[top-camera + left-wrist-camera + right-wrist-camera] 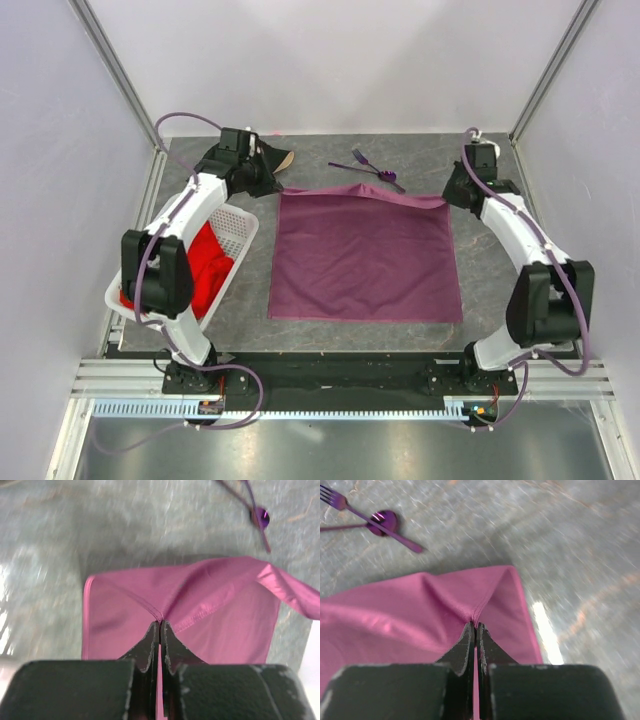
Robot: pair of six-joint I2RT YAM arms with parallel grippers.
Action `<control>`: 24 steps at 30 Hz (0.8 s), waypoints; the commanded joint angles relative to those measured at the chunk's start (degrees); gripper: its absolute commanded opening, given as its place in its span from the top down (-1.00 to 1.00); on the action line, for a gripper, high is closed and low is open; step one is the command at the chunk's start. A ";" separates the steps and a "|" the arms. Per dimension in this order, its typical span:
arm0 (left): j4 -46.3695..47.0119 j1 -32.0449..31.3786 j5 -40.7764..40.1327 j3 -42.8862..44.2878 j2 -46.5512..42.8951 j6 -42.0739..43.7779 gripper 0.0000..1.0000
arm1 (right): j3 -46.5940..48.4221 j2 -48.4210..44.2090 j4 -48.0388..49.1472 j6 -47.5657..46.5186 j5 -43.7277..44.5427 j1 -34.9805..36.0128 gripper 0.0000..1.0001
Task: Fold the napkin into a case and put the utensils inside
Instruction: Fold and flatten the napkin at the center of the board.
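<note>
The plum-purple napkin (365, 255) lies spread on the grey table, its far edge lifted. My left gripper (276, 186) is shut on the napkin's far left corner; the pinched hem (161, 616) shows at its fingertips (151, 635). My right gripper (450, 196) is shut on the far right corner, the cloth (420, 615) bunched at its fingertips (466, 637). The purple utensils (370, 168), a fork (350, 509) and a spoon (384, 521), lie crossed on the table beyond the napkin's far edge; the spoon also shows in the left wrist view (260, 517).
A white lattice basket (235, 232) with a red cloth (200, 265) stands at the left, beside the left arm. A tan-and-black object (278, 158) lies at the back left. Walls close in the table on three sides.
</note>
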 commanded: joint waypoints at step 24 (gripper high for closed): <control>-1.87 -12.89 -7.57 -32.19 -10.46 -4.87 0.96 | -33.41 -14.19 0.85 9.41 -5.54 -0.89 1.00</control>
